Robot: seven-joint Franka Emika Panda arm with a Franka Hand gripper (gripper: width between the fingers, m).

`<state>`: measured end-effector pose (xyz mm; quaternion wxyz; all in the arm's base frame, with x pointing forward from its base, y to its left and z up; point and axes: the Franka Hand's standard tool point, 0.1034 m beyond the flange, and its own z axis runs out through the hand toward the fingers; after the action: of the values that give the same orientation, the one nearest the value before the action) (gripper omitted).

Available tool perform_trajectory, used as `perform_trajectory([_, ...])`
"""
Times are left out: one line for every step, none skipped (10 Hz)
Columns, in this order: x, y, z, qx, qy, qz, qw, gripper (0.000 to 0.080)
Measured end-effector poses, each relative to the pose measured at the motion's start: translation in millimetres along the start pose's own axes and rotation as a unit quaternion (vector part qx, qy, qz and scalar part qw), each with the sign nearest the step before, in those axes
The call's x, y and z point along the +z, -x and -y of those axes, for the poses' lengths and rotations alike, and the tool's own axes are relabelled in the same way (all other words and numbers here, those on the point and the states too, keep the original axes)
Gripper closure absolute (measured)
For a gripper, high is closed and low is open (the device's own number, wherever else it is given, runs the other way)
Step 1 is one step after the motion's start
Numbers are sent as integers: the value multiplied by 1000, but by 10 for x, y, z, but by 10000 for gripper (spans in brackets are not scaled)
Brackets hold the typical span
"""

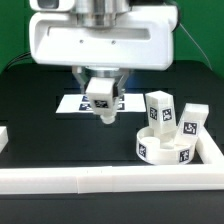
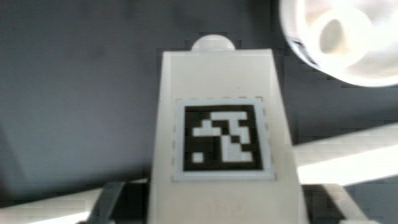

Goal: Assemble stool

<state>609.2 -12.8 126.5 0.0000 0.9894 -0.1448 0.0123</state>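
My gripper is shut on a white leg block with a black-and-white tag and holds it above the black table, in front of the marker board. In the wrist view the leg block fills the middle, its tag facing the camera and a round peg at its far end; my gripper clamps its near end. The round ring-like seat lies at the exterior view's right; part of it shows in the wrist view. Two more leg blocks sit in the seat, one upright and one leaning.
Long white border rails run along the front and the exterior view's right of the table. A short white rail piece sits at the exterior view's left edge.
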Motion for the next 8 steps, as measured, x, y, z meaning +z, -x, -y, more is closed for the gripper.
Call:
perform_trajectory([16,2,-20,-1,1,1,1000,462])
perform_trajectory([19,-6,-19,-1,1,-2,1000,462])
perform_trajectory([20,-39,-8,-2,1,-17,1000,462])
perform_trajectory([30,-28,-6,-2,1,-16,1000,462])
perform_trajectory([15,-60,105,8,-3,-35,999,462])
perform_trajectory([-28,-122,311,11,-14,-84,996,462])
perform_trajectory([-36,-114,474,23,-22,-119,992,462])
perform_trajectory([-5,-87,494,21,-21,-119,992,462])
